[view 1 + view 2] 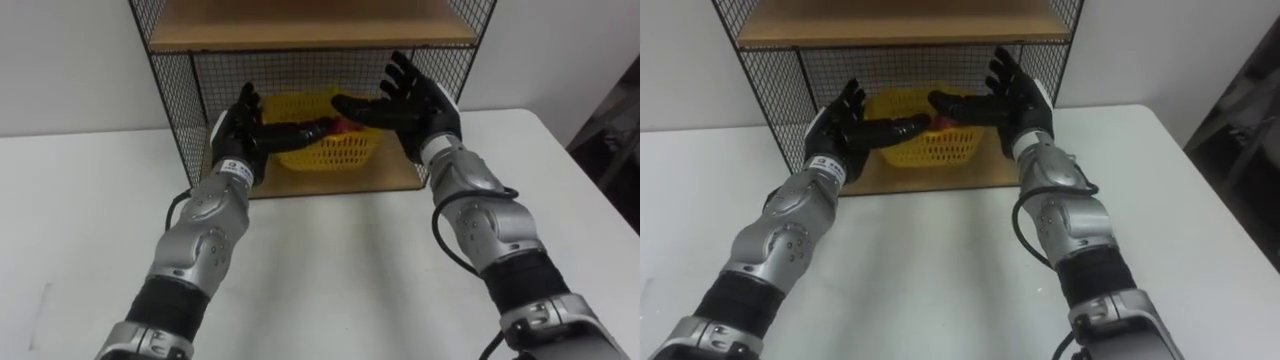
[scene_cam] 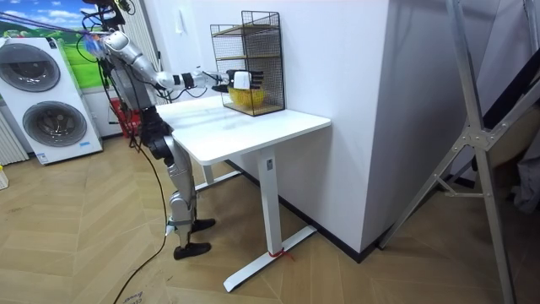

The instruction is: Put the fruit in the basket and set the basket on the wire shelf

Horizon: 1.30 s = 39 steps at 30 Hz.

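1. Fingers (image 1: 405, 75) on the right hand (image 1: 418, 108) are straight and fanned out, with nothing in them. The palm faces inward and the thumb (image 1: 352, 104) reaches across toward the left.
2. Same deal on the left hand (image 1: 240, 135): fingers stretched up and loose, thumb pointing over to the right, holding nothing.
3. The yellow basket (image 1: 335, 152) sits between the two hands and just behind them. From the head camera both thumbs cross in front of its rim. Honestly can't tell if they're touching it or just hovering.
4. There's something red in the basket, the fruit (image 1: 345, 126), peeking out between the two thumbs. Can't make out what kind it is or how many there are.
5. The basket rests on the bottom wooden board (image 1: 340, 182) of the wire shelf (image 1: 175, 100), inside the mesh walls, with another board (image 1: 300, 30) above it.
6. The shelf stands at the back of a white table (image 1: 330, 260), up against the wall.
7. In the room view the robot stands upright at the table's edge on the room view's left, both arms stretched out to the shelf. Two washing machines (image 2: 51, 122) are behind it.
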Available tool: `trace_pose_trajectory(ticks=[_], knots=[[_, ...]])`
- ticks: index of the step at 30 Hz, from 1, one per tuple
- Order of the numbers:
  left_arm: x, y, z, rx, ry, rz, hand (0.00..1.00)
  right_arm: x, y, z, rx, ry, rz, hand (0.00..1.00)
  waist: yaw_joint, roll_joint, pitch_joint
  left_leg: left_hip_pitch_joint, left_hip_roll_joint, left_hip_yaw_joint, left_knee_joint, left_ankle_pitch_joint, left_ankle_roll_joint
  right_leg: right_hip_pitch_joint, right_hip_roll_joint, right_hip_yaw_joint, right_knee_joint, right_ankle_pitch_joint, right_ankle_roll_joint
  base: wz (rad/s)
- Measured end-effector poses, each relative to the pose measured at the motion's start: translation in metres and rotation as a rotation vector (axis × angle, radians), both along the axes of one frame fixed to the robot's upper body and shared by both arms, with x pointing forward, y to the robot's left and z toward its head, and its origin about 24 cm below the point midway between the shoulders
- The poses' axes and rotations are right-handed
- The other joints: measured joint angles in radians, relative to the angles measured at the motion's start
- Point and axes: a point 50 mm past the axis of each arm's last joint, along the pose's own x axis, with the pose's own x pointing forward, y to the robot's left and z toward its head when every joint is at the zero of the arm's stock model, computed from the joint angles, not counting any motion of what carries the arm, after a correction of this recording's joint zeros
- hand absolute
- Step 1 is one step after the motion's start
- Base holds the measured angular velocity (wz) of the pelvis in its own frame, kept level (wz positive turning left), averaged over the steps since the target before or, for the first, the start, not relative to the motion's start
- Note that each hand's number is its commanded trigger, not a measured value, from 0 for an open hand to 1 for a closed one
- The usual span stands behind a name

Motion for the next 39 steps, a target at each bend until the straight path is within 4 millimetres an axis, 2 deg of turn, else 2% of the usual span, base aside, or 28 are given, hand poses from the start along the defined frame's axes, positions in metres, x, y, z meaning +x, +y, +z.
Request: trace_pose_trajectory(ticks=[9,15,20,27,30,35,37,39], knots=[[0.001,0.016,-0.009,-0.022,0.072,0.064,0.0,0.004,0.0,-0.008,0.048,0.062,-0.017,0.0,-0.001,0.012,-0.0019,-0.001,0.001,-0.003,0.001,0.0,0.0,0.005,0.002,-0.003,-0.008,0.003,0.001,0.0],[0.002,0.018,-0.02,0.0,0.14,0.071,0.0,0.005,0.008,-0.015,0.053,0.102,-0.01,0.0,0.0,0.014,-0.0026,0.0,0.0,-0.004,-0.005,0.0,-0.001,0.007,0.002,-0.002,-0.01,0.004,0.0,0.0],[0.001,0.019,-0.023,0.015,0.152,0.07,0.0,0.003,0.006,-0.022,0.019,0.127,-0.009,0.0,-0.002,0.019,-0.0035,-0.002,0.0,-0.006,0.001,0.0,-0.001,0.006,0.002,-0.005,-0.011,0.004,0.0,0.0],[0.002,0.021,-0.023,0.019,0.151,0.074,0.0,0.003,0.006,-0.021,0.022,0.124,-0.004,0.0,-0.004,0.04,-0.0148,-0.001,-0.001,-0.008,0.0,0.001,-0.001,0.007,0.001,-0.006,-0.01,0.004,0.0,0.0],[0.003,0.023,-0.019,0.026,0.129,0.075,0.0,0.001,0.003,-0.02,0.017,0.107,-0.007,0.0,0.0,0.038,-0.0161,-0.001,-0.001,-0.01,-0.002,0.001,-0.001,0.007,0.001,-0.008,-0.009,0.002,0.001,0.0],[-0.001,0.031,0.004,0.022,0.006,0.083,0.0,-0.006,-0.009,-0.013,0.003,0.041,-0.02,0.0,0.014,0.033,-0.0197,0.002,-0.001,-0.007,-0.012,0.003,-0.004,0.004,0.001,-0.003,-0.008,0.002,0.0,-0.02],[-0.003,0.031,0.011,0.016,-0.033,0.081,0.0,-0.014,-0.013,-0.014,0.003,0.024,-0.025,0.0,0.023,0.027,-0.0235,0.008,0.0,-0.005,-0.012,0.004,-0.005,0.007,0.0,-0.002,-0.007,0.002,0.0,-0.02],[-0.009,0.032,0.021,0.013,-0.089,0.081,0.0,-0.026,-0.015,-0.017,0.012,0.01,-0.027,0.0,0.025,0.015,-0.0316,0.013,0.0,-0.006,-0.013,0.005,-0.006,0.012,-0.002,-0.003,-0.01,0.002,0.0,0.0]])
